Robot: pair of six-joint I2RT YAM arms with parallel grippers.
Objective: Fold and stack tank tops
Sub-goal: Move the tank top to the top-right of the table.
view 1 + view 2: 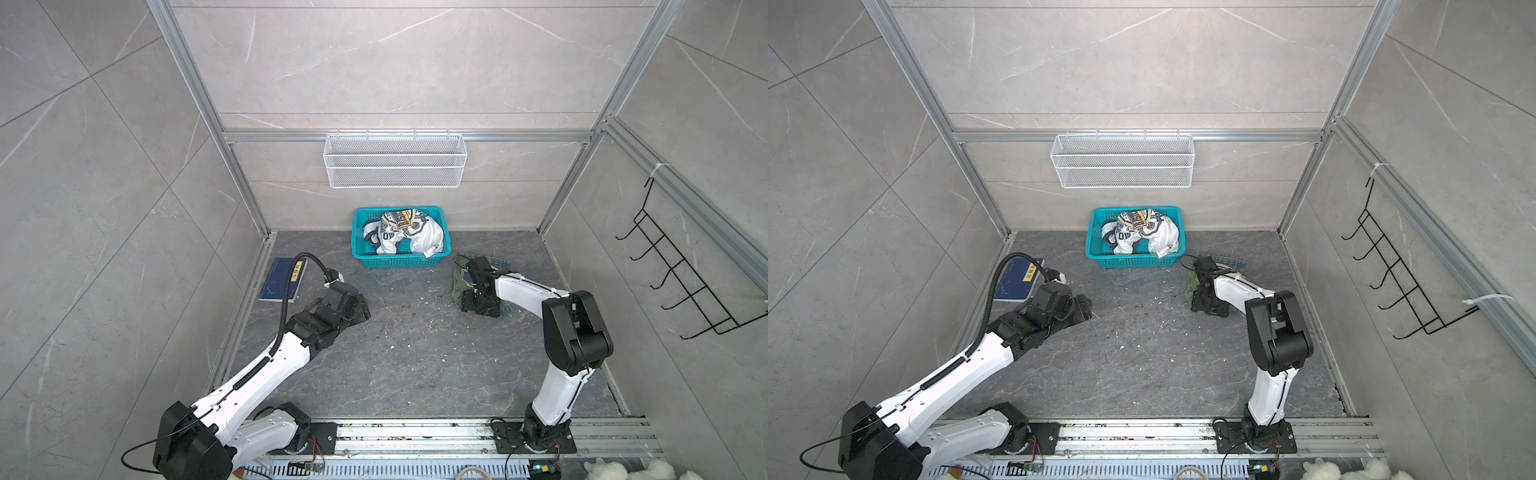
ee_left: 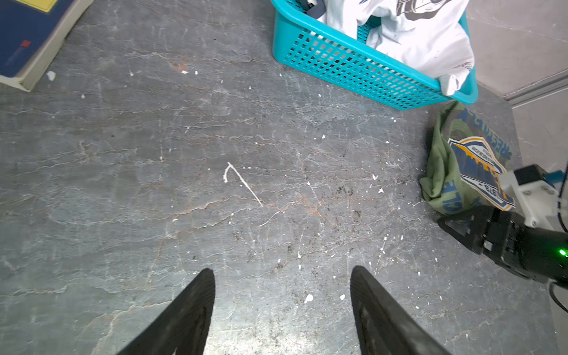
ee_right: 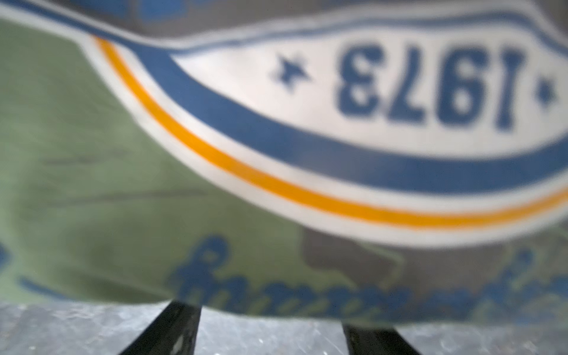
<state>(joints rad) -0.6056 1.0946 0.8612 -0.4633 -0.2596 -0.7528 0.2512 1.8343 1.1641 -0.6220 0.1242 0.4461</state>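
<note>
**Right hand at the olive top: get a clean hold on one layer**

The olive green tank top (image 2: 445,172) lies bunched on the surface (image 2: 215,123), just beside a corner of the teal basket (image 2: 353,67). The white tank top (image 2: 424,40) sits crumpled inside that basket, with a fold hanging over the rim.

The right hand (image 1: 480,307) is low at the olive top's edge. In the right wrist view its fingers stand apart and their tips are hidden under the hem, so nothing looks gripped yet. The left hand (image 2: 282,269) hovers over bare stone with its fingers apart and empty.

The step looks like picking up the olive top to spread it out. To do it well, the right hand should probably close on a hem or strap, not the whole wad, so the cloth falls open when lifted. It should then carry the top to the clear middle, where the left hand can take a second corner. Bunched jersey tends to drag and twist, so a slow lift seems wise.

The surface is dark veined stone, scuffed and speckled with pale crumbs. A blue book (image 2: 18,40) lies at its left edge. Grey tiled walls in an aluminium frame enclose the space. A white wire basket (image 1: 395,162) hangs on the back wall and a black hook rack (image 1: 685,274) on the right wall.
</note>
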